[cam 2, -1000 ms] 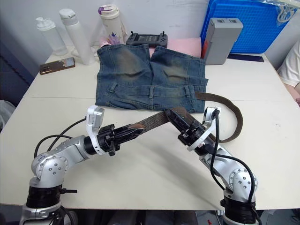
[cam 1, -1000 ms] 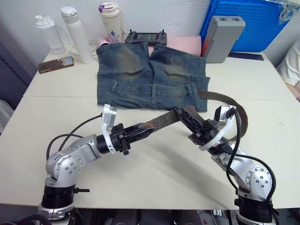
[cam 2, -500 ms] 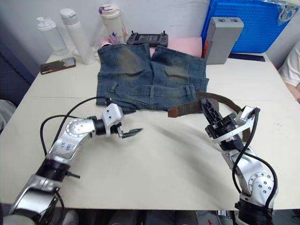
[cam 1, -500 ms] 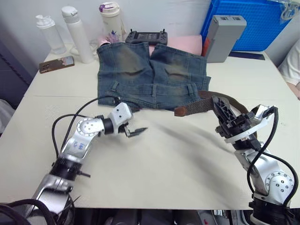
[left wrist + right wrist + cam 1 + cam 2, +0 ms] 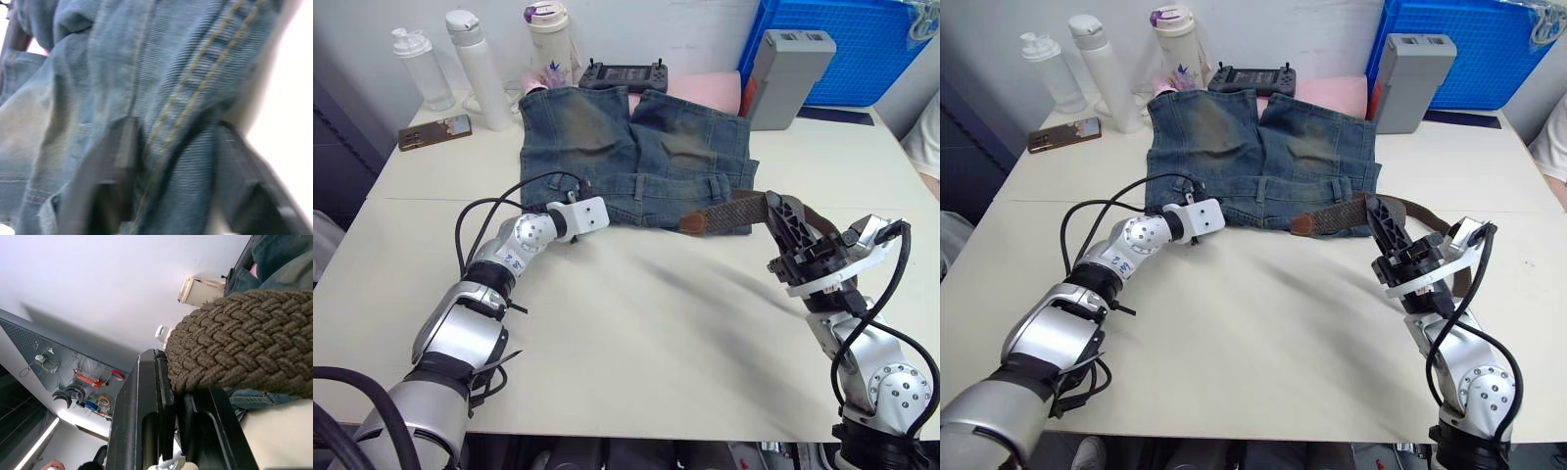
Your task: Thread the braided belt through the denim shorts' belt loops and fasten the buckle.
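The denim shorts (image 5: 636, 147) lie flat at the table's far middle, waistband toward me, with belt loops (image 5: 637, 186) (image 5: 713, 182) upright across it. My left gripper (image 5: 603, 208) is at the waistband's left corner. In the left wrist view its fingers (image 5: 105, 186) stand open with a fold of stitched denim (image 5: 186, 112) between them. My right gripper (image 5: 779, 211) is shut on the braided belt (image 5: 739, 209), just right of the shorts. The belt's flat brown tip (image 5: 691, 224) hangs in the air by the waistband's near edge, and the rest curves behind the gripper. The buckle is hidden.
Three bottles (image 5: 480, 69) and a phone (image 5: 433, 131) stand at the far left. A black controller (image 5: 625, 74), a pink item (image 5: 700, 90), a grey box (image 5: 785, 64) and a blue crate (image 5: 862, 49) line the back. A person's sleeve (image 5: 925, 137) shows at the right edge.
My left gripper let go of the belt tip and swung down to the waistband's left corner. My right gripper pulled the belt right, so its tip now hangs in the air by the waistband.
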Robot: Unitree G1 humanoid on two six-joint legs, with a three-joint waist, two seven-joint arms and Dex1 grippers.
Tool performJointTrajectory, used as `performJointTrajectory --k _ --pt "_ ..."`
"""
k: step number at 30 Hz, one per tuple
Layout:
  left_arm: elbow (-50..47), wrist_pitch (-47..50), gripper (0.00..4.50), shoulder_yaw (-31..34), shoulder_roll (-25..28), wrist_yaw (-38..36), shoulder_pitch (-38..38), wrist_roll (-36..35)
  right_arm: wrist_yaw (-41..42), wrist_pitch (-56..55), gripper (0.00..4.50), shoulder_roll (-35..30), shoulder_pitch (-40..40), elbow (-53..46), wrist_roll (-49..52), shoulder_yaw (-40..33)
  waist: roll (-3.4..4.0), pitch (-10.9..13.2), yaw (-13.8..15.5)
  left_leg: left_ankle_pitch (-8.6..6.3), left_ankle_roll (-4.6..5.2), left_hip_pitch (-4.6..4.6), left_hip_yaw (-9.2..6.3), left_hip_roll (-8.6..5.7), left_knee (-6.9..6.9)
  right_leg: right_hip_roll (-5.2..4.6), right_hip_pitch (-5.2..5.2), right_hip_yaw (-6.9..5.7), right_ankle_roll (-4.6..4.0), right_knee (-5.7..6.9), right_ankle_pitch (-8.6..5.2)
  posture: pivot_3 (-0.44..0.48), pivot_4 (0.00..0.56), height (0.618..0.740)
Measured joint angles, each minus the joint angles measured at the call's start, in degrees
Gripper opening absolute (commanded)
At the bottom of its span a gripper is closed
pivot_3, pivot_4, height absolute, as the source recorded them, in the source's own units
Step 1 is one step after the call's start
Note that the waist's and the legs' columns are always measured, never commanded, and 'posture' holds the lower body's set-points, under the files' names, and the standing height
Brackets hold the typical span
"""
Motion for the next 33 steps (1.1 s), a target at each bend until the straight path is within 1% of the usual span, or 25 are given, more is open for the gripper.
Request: performJointTrajectory --k 8,10,11,12,13,14,16,19,20,22,24,25,28,30,32,33 --pt "0.8 -1.5 0.37 0.9 0.4 0.0 -0.3 0.6 0.0 -1.2 0.00 0.0 0.8 -0.1 0.0 0.1 -0.01 0.0 -0.1 0.00 0.01 0.00 0.07 0.03 0.01 -0.02 -0.17 0.02 0.00 0.20 0.00 0.000 0.150 0.714" --pt "-0.6 -2.0 0.37 1.7 1.3 -1.0 0.8 0.0 0.0 -1.4 0.00 0.0 0.8 -0.1 0.0 0.3 0.00 0.0 -0.2 0.00 0.01 -0.01 0.09 0.05 -0.01 -0.02 -0.25 0.01 0.00 0.30 0.00 0.000 0.150 0.714" --pt "-2.9 -2.1 0.37 2.4 2.4 -2.4 2.5 -0.9 0.0 -1.4 0.00 0.0 0.9 -0.3 -0.1 0.5 0.00 0.0 -0.4 0.00 0.00 -0.01 0.10 0.07 -0.03 -0.01 -0.31 0.01 0.00 0.36 0.00 0.000 0.150 0.714" --pt "-6.6 -2.2 0.37 3.7 3.9 -4.4 5.3 -2.4 -0.1 -1.5 0.00 0.0 1.0 -0.6 -0.2 0.6 0.01 0.0 -0.8 0.00 0.00 0.01 0.14 0.12 -0.08 -0.01 -0.37 0.00 0.00 0.36 0.00 0.000 0.150 0.714" --pt "-12.3 -2.1 0.37 5.2 6.0 -6.7 9.6 -4.6 -0.1 -1.6 0.00 -0.1 1.1 -1.0 -0.3 0.7 0.03 0.0 -1.5 -0.01 -0.01 0.03 0.09 0.15 -0.13 -0.01 -0.43 0.00 -0.01 0.43 0.00 0.000 0.150 0.714" --pt "-20.6 -1.2 0.37 7.5 8.6 -9.5 15.6 -7.6 -0.3 -1.9 0.00 -0.5 1.5 -1.3 -0.4 0.2 0.04 0.0 -2.2 -0.02 -0.04 0.08 -0.06 0.22 -0.22 0.03 -0.47 -0.06 -0.01 0.49 0.00 0.000 0.150 0.714" --pt "-32.6 2.1 0.37 10.4 12.3 -12.9 24.7 -10.9 -0.6 -2.5 0.00 -1.1 1.5 -1.5 -0.4 -0.3 0.06 0.0 -3.3 -0.07 -0.03 0.16 -0.21 0.24 -0.29 0.03 -0.49 -0.07 -0.01 0.70 0.00 0.000 0.150 0.714" --pt "-53.8 8.6 0.37 15.5 17.5 -16.1 42.6 -15.2 -1.1 -2.5 0.00 -3.9 1.3 -1.6 -0.3 -1.7 0.09 0.0 -3.8 -0.36 0.01 0.82 -0.32 0.40 -0.51 0.02 -0.23 -0.01 -0.01 0.98 0.00 0.000 0.150 0.714" --pt "-54.2 8.8 0.37 15.6 17.6 -16.1 43.1 -15.3 -1.1 -2.5 0.00 -4.0 1.3 -1.7 -0.3 -1.8 0.08 0.0 -3.8 -0.37 0.00 0.84 -0.31 0.44 -0.51 0.02 -0.22 -0.01 -0.01 0.98 0.00 0.000 0.150 0.714" --pt "-65.2 12.5 0.37 19.8 19.3 -16.4 54.9 -16.5 -1.9 -2.0 0.00 -5.8 -0.1 -1.1 -0.2 -1.4 0.07 0.0 -3.5 -0.44 -0.02 0.84 -0.09 0.70 -0.42 0.03 -0.20 0.04 -0.02 0.75 0.00 0.000 0.150 0.714" --pt "-73.2 13.7 0.37 23.6 20.4 -16.4 65.6 -17.5 -2.8 -1.8 0.00 -8.0 -1.0 0.0 -0.1 -1.8 0.11 -0.1 -3.4 -0.54 0.02 0.92 0.03 0.72 -0.31 0.01 -0.10 0.11 -0.03 0.70 -0.01 0.000 0.150 0.714" --pt "-75.8 14.2 0.37 24.7 20.8 -16.4 69.0 -17.6 -3.3 -1.6 0.00 -8.6 -1.3 0.2 -0.1 -2.0 0.12 -0.1 -3.1 -0.54 0.02 0.94 0.02 0.73 -0.26 0.02 0.05 0.09 -0.04 0.54 -0.01 0.000 0.150 0.714" --pt "-80.3 15.1 0.37 27.1 21.4 -16.4 75.5 -17.5 -4.7 -1.2 0.00 -9.7 -2.2 0.3 0.7 -1.6 0.31 -0.1 -2.3 -0.53 0.02 1.01 0.06 0.73 -0.17 0.05 0.50 0.09 -0.18 -0.17 -0.09 0.000 0.150 0.714" --pt "-81.1 15.7 0.37 27.4 21.3 -16.4 76.2 -17.5 -5.6 -1.0 0.00 -9.9 -2.6 0.3 1.3 -1.4 0.35 -0.1 -1.5 -0.53 0.02 1.03 0.15 0.73 -0.15 0.07 0.58 0.10 -0.20 -0.37 -0.10 0.000 0.150 0.714" --pt "-81.3 16.1 0.37 27.5 21.0 -16.3 76.1 -17.5 -6.4 -0.6 0.00 -10.0 -2.8 0.3 1.8 -1.1 0.37 -0.2 -1.4 -0.53 0.02 1.02 0.21 0.74 -0.15 0.08 0.57 0.11 -0.21 -0.44 -0.10 0.000 0.150 0.714" --pt "-81.3 16.2 1.08 27.6 20.7 -16.5 75.8 -17.9 -6.9 -0.2 0.00 -10.2 -2.8 0.3 1.9 -1.0 0.39 -0.2 -1.4 -0.53 0.03 1.01 0.22 0.74 -0.15 0.08 0.57 0.10 -0.21 -0.43 -0.10 0.000 0.150 0.714"
